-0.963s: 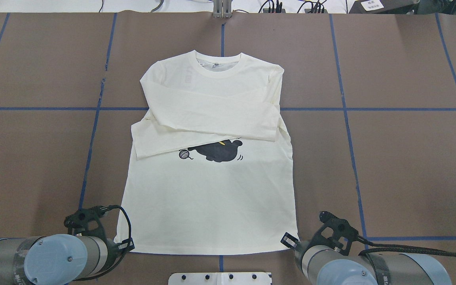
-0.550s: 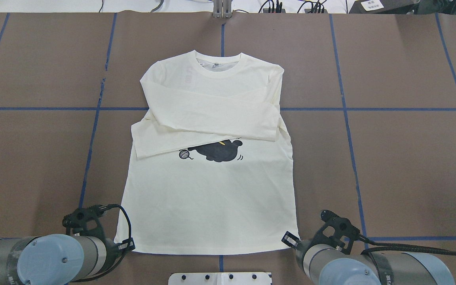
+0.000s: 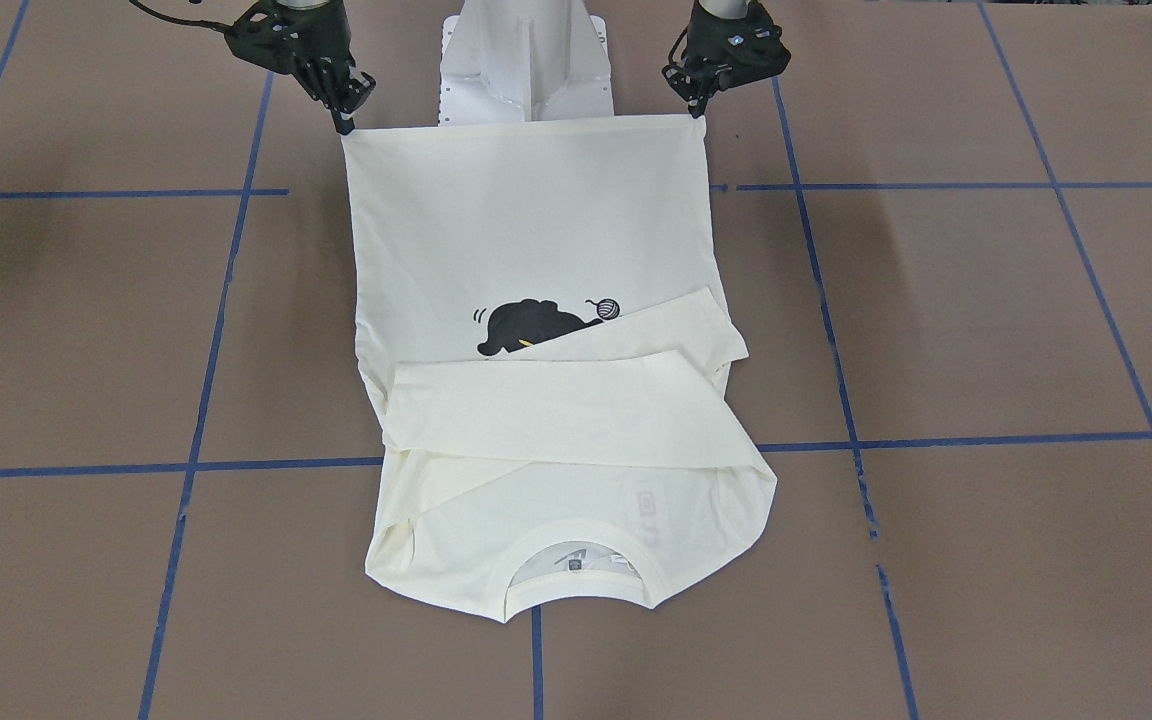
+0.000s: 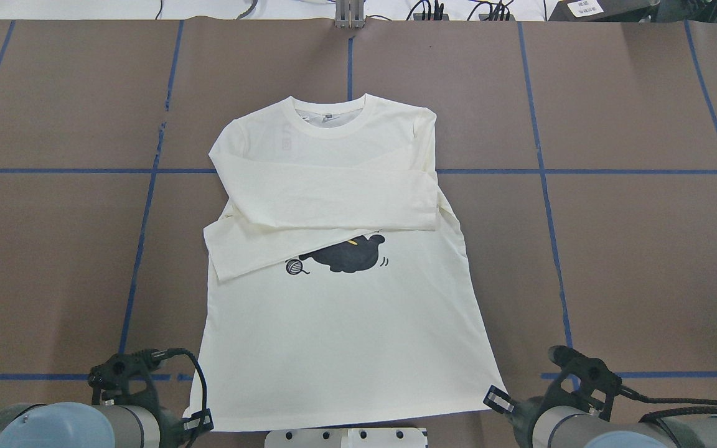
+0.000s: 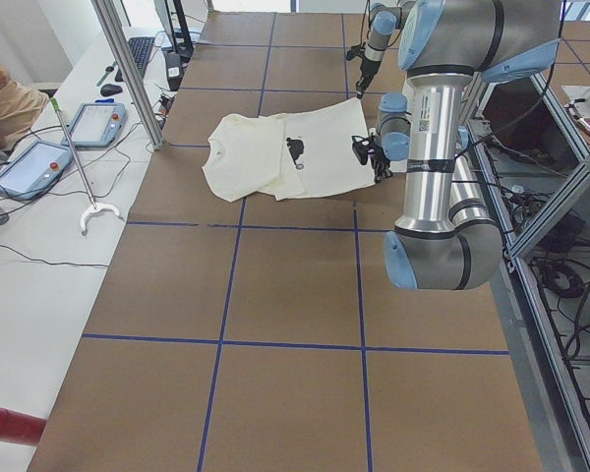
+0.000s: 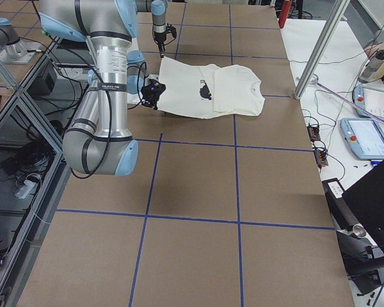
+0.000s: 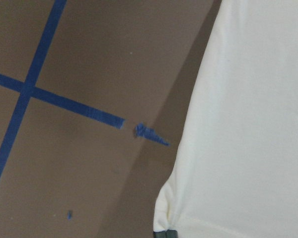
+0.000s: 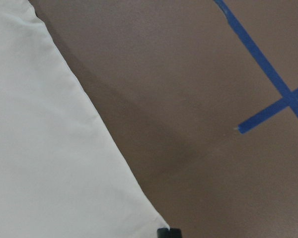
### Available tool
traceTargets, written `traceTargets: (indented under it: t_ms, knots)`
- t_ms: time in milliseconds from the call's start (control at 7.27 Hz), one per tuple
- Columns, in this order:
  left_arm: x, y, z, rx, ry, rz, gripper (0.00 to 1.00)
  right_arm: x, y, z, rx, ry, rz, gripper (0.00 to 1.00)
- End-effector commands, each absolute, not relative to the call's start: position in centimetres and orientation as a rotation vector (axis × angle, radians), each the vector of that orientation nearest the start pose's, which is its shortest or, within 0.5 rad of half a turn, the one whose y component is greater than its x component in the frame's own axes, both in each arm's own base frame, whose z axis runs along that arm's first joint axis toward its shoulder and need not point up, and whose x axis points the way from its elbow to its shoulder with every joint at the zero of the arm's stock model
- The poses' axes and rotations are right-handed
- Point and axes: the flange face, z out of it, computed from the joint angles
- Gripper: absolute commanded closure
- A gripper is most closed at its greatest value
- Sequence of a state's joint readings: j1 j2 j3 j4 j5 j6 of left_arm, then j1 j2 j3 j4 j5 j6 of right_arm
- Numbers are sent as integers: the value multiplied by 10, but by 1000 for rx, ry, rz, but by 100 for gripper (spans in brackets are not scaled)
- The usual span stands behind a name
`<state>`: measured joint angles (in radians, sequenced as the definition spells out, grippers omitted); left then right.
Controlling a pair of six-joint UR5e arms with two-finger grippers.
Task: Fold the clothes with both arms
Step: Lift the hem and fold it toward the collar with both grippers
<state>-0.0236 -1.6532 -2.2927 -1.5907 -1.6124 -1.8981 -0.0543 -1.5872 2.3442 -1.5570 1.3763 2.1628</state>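
The cream long-sleeved T-shirt (image 4: 333, 336) lies print side up on the brown table, collar (image 4: 328, 118) far from me. Both sleeves (image 4: 327, 199) are folded across the chest and half cover the black cat print (image 4: 349, 254). My left gripper (image 4: 200, 422) is shut on the near left hem corner (image 7: 171, 218). My right gripper (image 4: 496, 399) is shut on the near right hem corner (image 8: 144, 213). The hem is stretched taut between them, lifted off the table, as its shadow in both wrist views shows. In the front-facing view the left gripper (image 3: 698, 108) and right gripper (image 3: 344, 118) pinch the hem's ends.
The white pedestal base (image 4: 346, 437) sits just below the raised hem. Blue tape lines (image 4: 539, 171) grid the table. A metal post (image 5: 128, 69) and teach pendants (image 5: 34, 167) stand on the white bench beyond the far edge, with a person's sleeve (image 5: 5, 93) there.
Both grippers have pulled back toward the robot's base and risen with the hem corners. The whole shirt has slid nearer, and the hem now spreads wider between them.
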Motion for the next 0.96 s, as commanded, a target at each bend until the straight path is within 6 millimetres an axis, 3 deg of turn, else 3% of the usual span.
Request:
traceTargets:
  t_ms: [0, 138, 275, 412, 550, 688, 825]
  knots:
    - [435, -128, 273, -205, 858, -307, 100, -415, -119, 314, -79, -809, 565, 100]
    - [438, -145, 259, -191, 892, -328, 100, -405, -156, 311, -36, -820, 621, 100]
    - [424, -200, 236, -104, 957, -361, 100, -407, -197, 280, 24, -890, 605, 100]
    - [421, -251, 232, -7, 951, -371, 100, -400, -243, 261, 91, -895, 579, 100]
    - [434, -306, 244, 62, 900, -407, 100, -412, -301, 248, 78, -870, 599, 100]
    - [431, -353, 254, 122, 854, -424, 100, -421, -371, 243, 80, -831, 559, 100]
    - [422, -398, 260, 183, 815, -416, 100, -412, -431, 258, 98, -781, 538, 100]
